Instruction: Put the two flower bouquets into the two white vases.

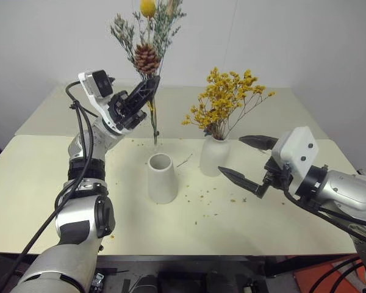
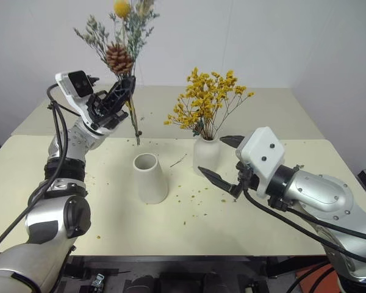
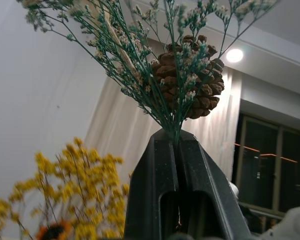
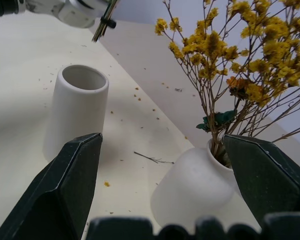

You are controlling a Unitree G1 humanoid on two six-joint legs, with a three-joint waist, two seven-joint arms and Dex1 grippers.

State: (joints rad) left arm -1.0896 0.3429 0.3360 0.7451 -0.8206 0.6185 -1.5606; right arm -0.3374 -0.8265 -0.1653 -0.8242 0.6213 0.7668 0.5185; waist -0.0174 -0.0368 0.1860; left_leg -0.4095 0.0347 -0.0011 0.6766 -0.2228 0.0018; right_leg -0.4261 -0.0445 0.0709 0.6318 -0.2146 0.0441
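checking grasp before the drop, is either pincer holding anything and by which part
The left pincer is shut on the grey-green bunch, gripping its stems just below the pine cone. The right pincer is open and holds nothing.

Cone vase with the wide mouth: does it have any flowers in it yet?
No: the cone vase stands with its mouth bare, while the grey-green bunch hangs above the table, held in the left gripper.

A plain indoor test room or lab set up for robot trials: bare white walls (image 1: 305, 43) meet in a corner behind two cream tables (image 1: 43, 183) pushed together, a pale curtain (image 3: 115, 135) hangs beside dark windows (image 3: 275, 165), a round ceiling light (image 3: 234, 55) glows, and cabling runs below the table edge
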